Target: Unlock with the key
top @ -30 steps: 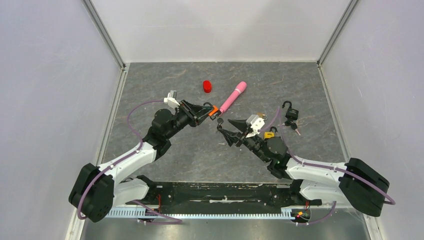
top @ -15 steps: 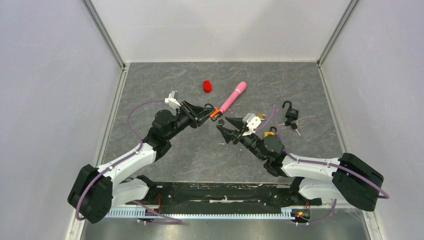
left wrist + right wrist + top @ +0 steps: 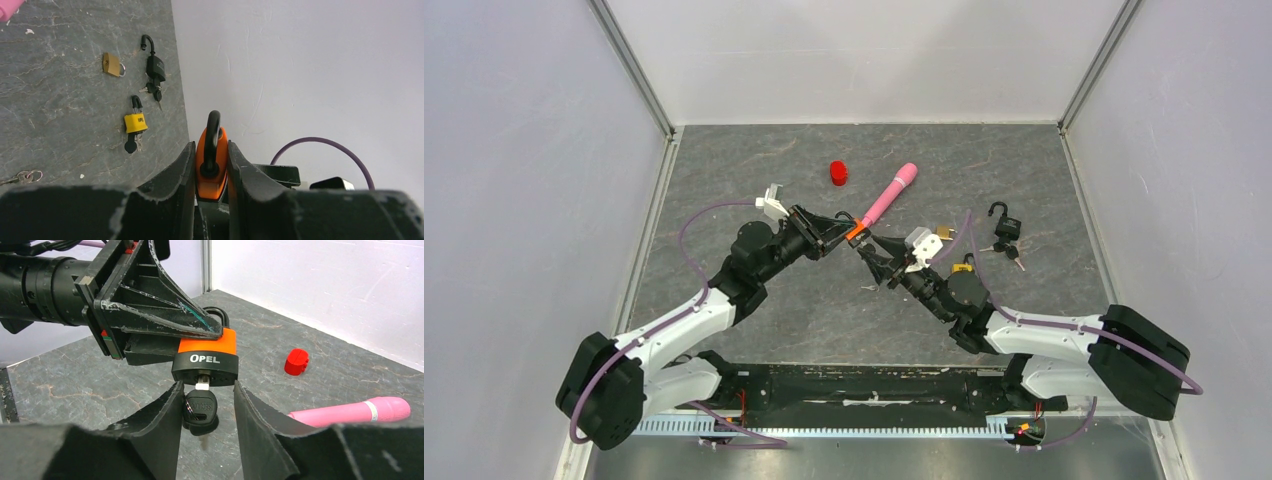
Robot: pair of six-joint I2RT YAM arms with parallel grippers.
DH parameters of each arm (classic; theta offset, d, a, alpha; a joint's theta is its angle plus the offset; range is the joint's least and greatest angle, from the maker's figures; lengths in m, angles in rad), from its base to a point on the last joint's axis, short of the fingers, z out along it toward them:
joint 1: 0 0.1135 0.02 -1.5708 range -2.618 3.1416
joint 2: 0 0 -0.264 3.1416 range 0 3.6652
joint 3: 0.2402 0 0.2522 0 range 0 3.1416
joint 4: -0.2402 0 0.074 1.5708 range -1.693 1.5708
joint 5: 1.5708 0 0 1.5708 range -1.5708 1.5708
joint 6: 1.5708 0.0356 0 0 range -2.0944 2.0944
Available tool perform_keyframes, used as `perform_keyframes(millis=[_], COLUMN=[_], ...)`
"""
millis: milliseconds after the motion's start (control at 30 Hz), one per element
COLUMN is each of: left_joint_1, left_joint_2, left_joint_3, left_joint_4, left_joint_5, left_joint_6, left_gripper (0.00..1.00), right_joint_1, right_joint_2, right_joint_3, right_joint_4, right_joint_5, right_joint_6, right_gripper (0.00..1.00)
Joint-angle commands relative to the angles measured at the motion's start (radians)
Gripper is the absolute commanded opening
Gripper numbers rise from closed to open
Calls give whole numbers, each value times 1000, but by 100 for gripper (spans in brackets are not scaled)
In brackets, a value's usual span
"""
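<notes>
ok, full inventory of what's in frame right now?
orange padlock: 1, orange and black, held off the table
key: 1, black head, inserted in the orange padlock's underside
red cap: 1, red, far part of table
pink cylinder: 1, pink, lying right of red cap
black padlock: 1, black, shackle open, table right side
brass padlock: 1, brass, beside black padlock
yellow padlock: 1, yellow, black-headed key at its base
key ring: 1, metal, on table
table: 1, grey marbled
left claw: 1, black, shut on orange padlock
right claw: 1, black, open, flanking the key
</notes>
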Motion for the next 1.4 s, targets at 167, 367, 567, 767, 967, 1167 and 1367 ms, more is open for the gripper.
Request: perform_keyframes(millis=[167,367,567,767,967,1167,1367], left_joint_1=[-5,-5,-5,-6,-10,-37,-103], left_joint_2=[-37,-45,-52,-54,-52,-35,-13], left_joint_3=[52,52,52,58,58,67,68], left_joint_4=[44,42,42,41,42,42,86], left_joint_5=[-29,-26,-24,-18,-9,-1,5], left_joint_6=[35,39,39,39,41,58,108], left_gripper=[2,2,2,2,2,2,2], right_joint_1=[8,8,8,8,8,8,5], right_joint_2=[-27,-39,-48,-47,-47,-43,-39], right_joint_3=[12,-4,-16,-16,2,30,46], right_joint_4=[-16,-2,-4,-13,-10,-13,-4], right_joint_5=[40,45,64,44,29,22,48], right_joint_6=[-3,-2,-12,-14,-23,-25,23], right_gripper=[48,50,48,35,15,3,0])
